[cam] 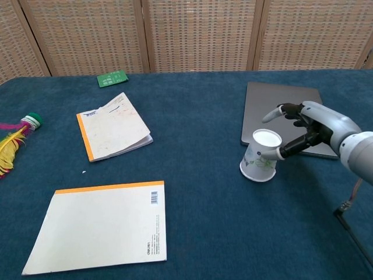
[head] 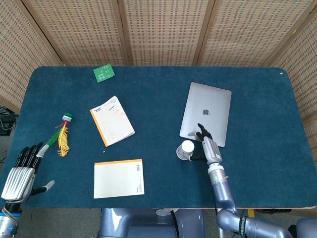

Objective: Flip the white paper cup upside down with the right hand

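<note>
- Blue cloth covers the surface; nearest on it, at the left, lies a large orange-edged notepad, flat and closed.
- At the near left corner in the head view, the left hand sits by the surface's edge, its fingers straight, slightly apart, and holding nothing.
- The white paper cup stands right of centre, mouth down on the cloth with its flat base upward, just near of the laptop's front edge.
- The right hand is beside the cup on its right; one of its fingers touches the cup's side while the others are spread above the laptop, and the grip looks loose.
- A feathered shuttlecock lies at the left.
- A smaller orange-spined notebook lies left of centre, its cover slightly lifted.
- A closed silver laptop lies behind the cup.
- A green card lies farthest, near the far edge.
</note>
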